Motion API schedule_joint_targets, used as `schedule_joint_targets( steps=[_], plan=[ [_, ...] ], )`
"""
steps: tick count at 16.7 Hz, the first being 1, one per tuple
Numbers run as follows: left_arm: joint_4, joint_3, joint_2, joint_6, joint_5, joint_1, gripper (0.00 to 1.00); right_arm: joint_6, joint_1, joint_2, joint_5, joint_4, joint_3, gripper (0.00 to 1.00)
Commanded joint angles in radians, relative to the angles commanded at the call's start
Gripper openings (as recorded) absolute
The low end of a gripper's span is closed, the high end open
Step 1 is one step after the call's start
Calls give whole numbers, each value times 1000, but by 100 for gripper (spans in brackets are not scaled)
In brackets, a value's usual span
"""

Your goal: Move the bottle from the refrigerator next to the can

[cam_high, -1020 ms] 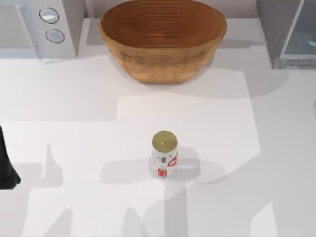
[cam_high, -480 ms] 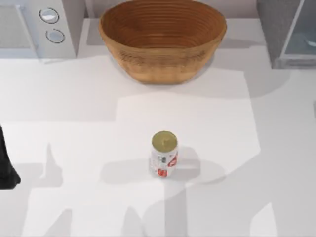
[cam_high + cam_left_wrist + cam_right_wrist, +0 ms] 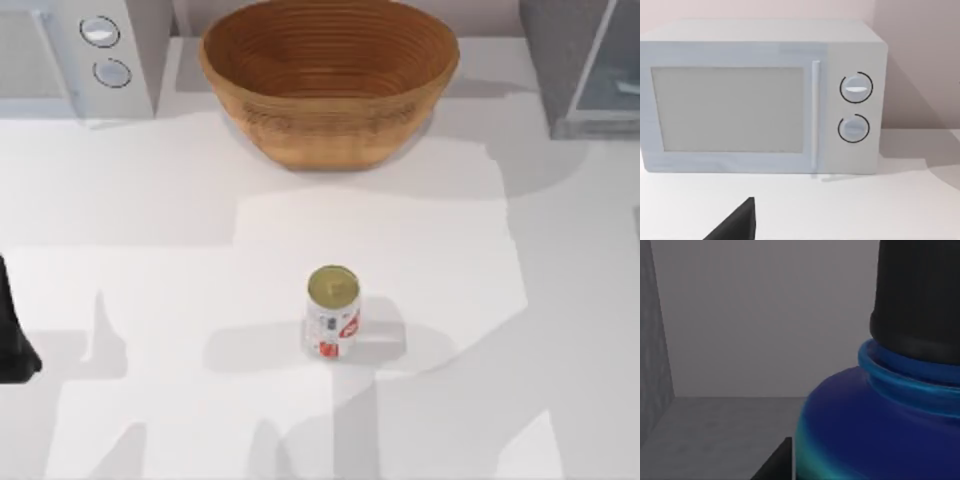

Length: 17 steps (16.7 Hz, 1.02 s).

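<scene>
Bottle (image 3: 875,425) sits close up in the right wrist view against grey refrigerator walls (image 3: 765,315), black cap on top. Right claw state: can't tell. Can (image 3: 332,311) stands upright mid-worktop (image 3: 150,200). Left arm (image 3: 12,330) parked at the left edge, facing the microwave (image 3: 765,95); claw state unclear.

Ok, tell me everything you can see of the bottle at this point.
The right wrist view shows the bottle very close up: a glossy, rounded deep-blue shoulder fading to teal lower down, a raised blue collar ring, and above it a black ribbed cap. It looks like smooth plastic and stands upright. Behind it are plain grey walls and a grey floor, seemingly the refrigerator interior. A dark claw tip sits beside its lower body; whether it touches is unclear.
</scene>
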State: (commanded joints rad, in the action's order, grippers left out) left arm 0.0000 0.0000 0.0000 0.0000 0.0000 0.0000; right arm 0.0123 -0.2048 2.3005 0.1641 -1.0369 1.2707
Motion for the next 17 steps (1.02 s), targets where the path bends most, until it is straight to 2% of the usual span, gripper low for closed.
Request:
schedule_joint_targets(
  steps=[5,11,14,17],
  plan=[
    [0,0,0,0,0,0,100,1,0,-93,2,111,15,0],
    [0,0,0,0,0,0,100,2,-2,-107,4,104,-1,0],
    [0,0,0,0,0,0,100,1,-15,-181,18,57,-99,0],
    [0,0,0,0,0,0,100,2,-35,-282,41,-9,-285,0]
  ],
)
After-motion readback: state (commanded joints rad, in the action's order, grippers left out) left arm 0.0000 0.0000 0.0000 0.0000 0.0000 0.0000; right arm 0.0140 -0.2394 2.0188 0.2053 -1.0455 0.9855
